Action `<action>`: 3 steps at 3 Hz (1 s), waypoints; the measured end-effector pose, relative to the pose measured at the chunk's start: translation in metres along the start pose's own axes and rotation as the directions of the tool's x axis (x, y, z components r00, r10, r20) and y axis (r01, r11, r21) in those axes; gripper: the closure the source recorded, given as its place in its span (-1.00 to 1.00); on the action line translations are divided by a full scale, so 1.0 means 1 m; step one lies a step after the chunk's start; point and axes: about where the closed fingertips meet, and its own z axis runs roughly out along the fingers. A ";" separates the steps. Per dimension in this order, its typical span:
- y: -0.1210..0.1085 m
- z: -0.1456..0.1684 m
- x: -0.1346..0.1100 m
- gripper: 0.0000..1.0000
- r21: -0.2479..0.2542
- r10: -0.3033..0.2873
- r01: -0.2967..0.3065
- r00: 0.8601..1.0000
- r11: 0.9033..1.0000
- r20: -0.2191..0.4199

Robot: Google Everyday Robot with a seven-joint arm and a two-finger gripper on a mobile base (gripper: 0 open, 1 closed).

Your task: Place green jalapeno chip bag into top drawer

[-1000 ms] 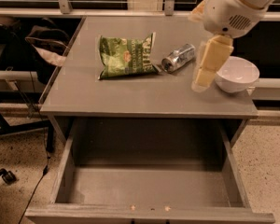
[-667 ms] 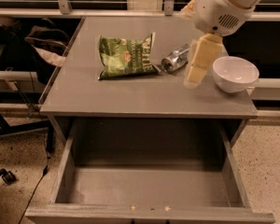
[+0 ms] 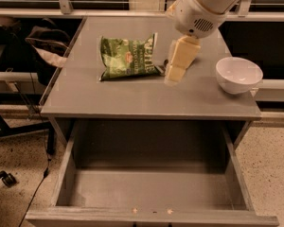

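Note:
The green jalapeno chip bag lies flat on the grey tabletop, left of centre. My gripper hangs from the white arm just right of the bag's right edge, well above the tabletop, holding nothing that I can see. The crushed silver can is hidden behind the gripper. The top drawer is pulled out wide below the table's front edge, and its inside holds nothing.
A white bowl sits near the table's right edge. A dark bag and chair parts stand to the left of the table. A window ledge runs behind it.
My gripper has moved left across the tabletop, from beside the bowl to the bag's right edge, covering the can. The bag and drawer have not moved.

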 end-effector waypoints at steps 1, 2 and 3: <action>0.002 -0.001 0.002 -1.00 0.002 0.014 -0.014 1.000 1.000 -0.001; -0.003 0.000 0.025 -1.00 0.048 0.118 -0.118 0.993 0.992 0.003; -0.051 0.012 0.045 -1.00 0.142 0.190 -0.193 0.981 0.971 0.037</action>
